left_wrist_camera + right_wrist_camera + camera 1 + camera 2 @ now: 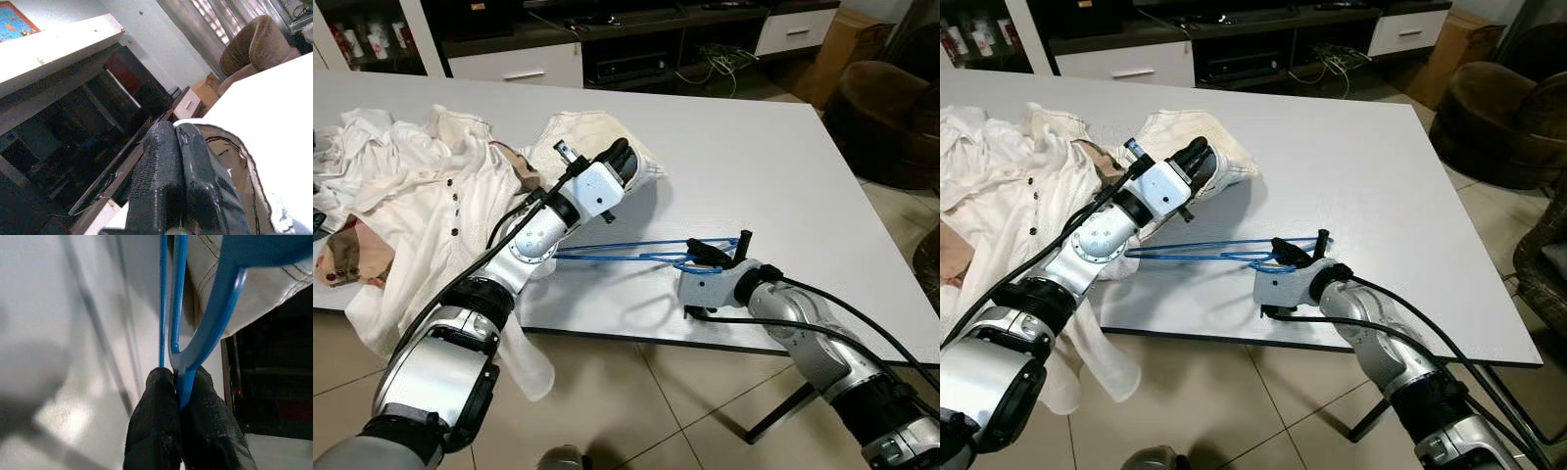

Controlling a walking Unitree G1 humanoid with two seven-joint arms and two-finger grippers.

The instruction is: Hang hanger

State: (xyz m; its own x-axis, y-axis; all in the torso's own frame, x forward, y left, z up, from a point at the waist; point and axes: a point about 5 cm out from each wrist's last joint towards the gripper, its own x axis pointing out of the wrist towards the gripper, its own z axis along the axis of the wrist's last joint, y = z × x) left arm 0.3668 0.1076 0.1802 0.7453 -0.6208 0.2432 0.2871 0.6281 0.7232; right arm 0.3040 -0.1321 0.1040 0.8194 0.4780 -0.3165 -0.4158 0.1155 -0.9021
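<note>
White and broad, the surface [773, 166] stands in a living room on a tiled floor [636, 411], with a dark media unit [636, 49] along the far wall and a brown armchair [891, 117] off its far right corner. A heap of white shirts [401, 186] covers the left part of the surface and spills over the near edge toward the floor; a cream garment [582, 137] is at the heap's right side.

The blue hanger [636, 253] lies low near the near edge of the surface, its thin wires running left to right between the two arms. The right gripper [724, 253] is at the hanger's right end, its fingers [166, 431] clenched on the blue hook where the wires meet, as the right wrist view shows up close. The hanger's left end reaches under the left arm [524, 245], beside the shirts.

The left gripper [619, 162] is raised over the cream garment, further in from the near edge than the hanger and apart from it. Its fingers [186, 191] are pressed together on the garment's edge, holding it up, pointing toward the far side of the room. A cardboard box [847, 49] stands by the media unit.
</note>
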